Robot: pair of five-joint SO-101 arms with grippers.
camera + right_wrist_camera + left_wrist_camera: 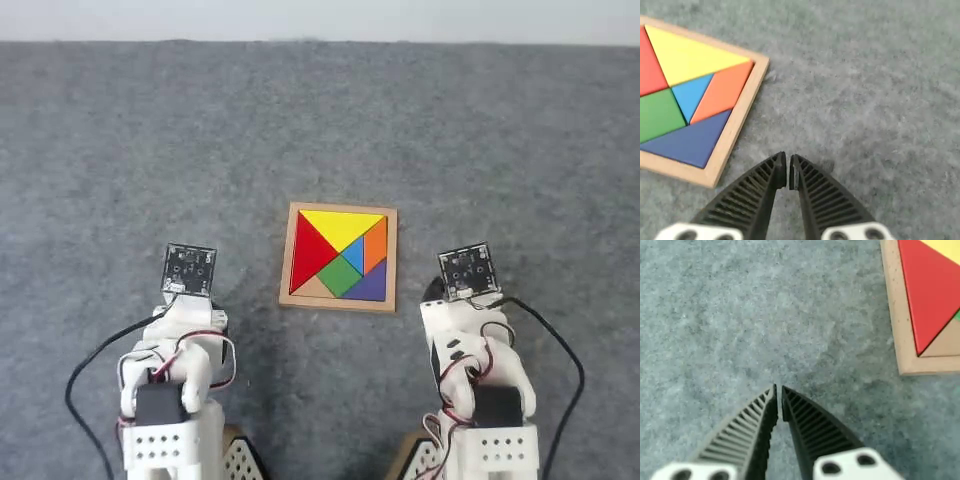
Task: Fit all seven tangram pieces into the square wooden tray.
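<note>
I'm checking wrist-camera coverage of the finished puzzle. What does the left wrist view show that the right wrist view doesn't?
Left wrist view, not right: the tan triangle and the shut left gripper. Right, not left: light blue triangle, orange parallelogram, dark blue triangle, shut right gripper. Both: the wooden tray, red triangle, yellow triangle, grey carpet.
</note>
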